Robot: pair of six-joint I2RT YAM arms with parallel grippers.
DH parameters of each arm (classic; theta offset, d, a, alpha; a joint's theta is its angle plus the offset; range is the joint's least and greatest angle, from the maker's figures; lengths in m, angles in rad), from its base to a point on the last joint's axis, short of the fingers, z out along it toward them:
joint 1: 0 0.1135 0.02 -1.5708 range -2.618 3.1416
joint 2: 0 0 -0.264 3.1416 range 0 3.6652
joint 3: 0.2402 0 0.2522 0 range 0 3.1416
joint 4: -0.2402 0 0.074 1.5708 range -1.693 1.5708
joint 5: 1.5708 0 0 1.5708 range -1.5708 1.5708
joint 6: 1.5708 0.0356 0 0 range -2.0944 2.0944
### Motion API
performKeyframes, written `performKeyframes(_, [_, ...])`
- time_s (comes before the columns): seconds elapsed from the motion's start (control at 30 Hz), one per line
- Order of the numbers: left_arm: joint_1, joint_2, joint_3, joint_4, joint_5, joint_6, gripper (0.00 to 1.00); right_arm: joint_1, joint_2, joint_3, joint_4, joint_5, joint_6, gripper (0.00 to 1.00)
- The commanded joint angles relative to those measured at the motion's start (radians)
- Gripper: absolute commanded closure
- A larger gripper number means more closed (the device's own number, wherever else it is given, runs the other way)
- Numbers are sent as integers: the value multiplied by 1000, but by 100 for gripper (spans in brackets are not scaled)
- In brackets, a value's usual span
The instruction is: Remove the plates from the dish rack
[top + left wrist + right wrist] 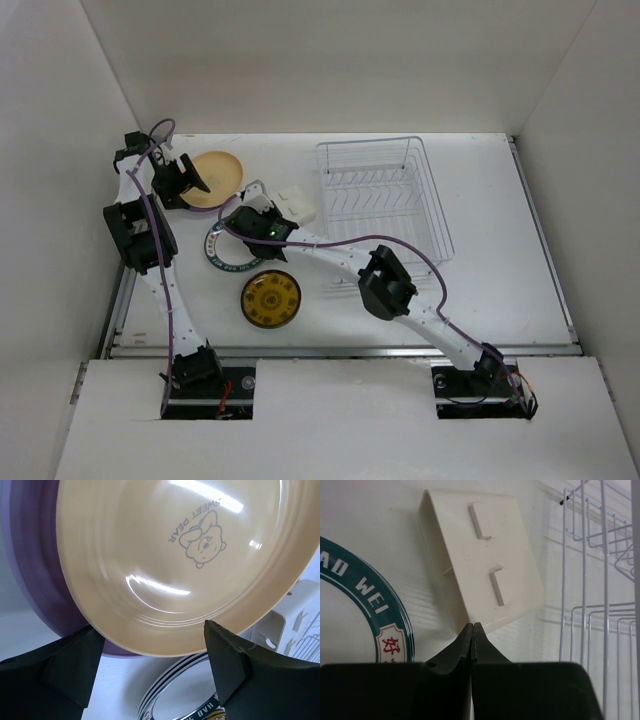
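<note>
Tan plastic fills the left wrist view: the tan plate [170, 560], printed with a small bear's face, lies on top of the lavender plate [35, 570], whose rim shows along its left side. The left hand [150, 626] points at this pair with its fingers [75, 665] well apart, one on either side of the near rim, and we see nothing clamped between them. From above, the left arm [165, 290] runs up the left edge of the bench [500, 290], folds at the elbow and turns its hand rightward to the stack at the far left.

The right arm [400, 285] stretches on a long diagonal from its base at the near right toward the middle of the bench, its wrist low over the teal-rimmed plate [220, 262]. The right hand [472, 630] has its fingers pressed together, tip to tip, holding nothing. The tips sit just short of the cream cup [485, 555], which lies on its side between that plate and the dish rack [385, 195]. We cannot tell whether they touch the cup.

The amber plate [270, 298] lies flat nearer the bases, just beside the teal-rimmed one. All four plates we can see are on the bench, left of the rack.
</note>
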Motion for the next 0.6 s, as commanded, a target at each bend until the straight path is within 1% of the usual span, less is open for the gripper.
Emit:
performKeyframes(0.0, [-1,-105,-5,-19,0,18,24,-1,5,45,52,88,-24,100])
performKeyframes(0.17, [-1,-105,-5,-29,9,18,24,-1,-7,26,73,126,-59,100])
performKeyframes(0.4, [-1,-105,-14,-29,9,18,24,-1,-41,-7,90,117,-78,100])
performKeyframes(0.43, [-1,-105,-14,-29,9,18,24,-1,-41,-7,99,117,-88,96])
performKeyframes(0.47, [-1,-105,-14,-29,9,18,24,-1,-41,-25,112,103,-114,73])
performKeyframes(0.5, [-1,-105,-14,-29,9,18,24,-1,-41,-40,124,103,-128,63])
performKeyframes(0.53, [-1,-105,-14,-29,9,18,24,-1,-41,-60,144,103,-140,58])
performKeyframes(0.57, [-1,-105,-14,-29,9,18,24,-1,-41,-60,144,103,-153,58])
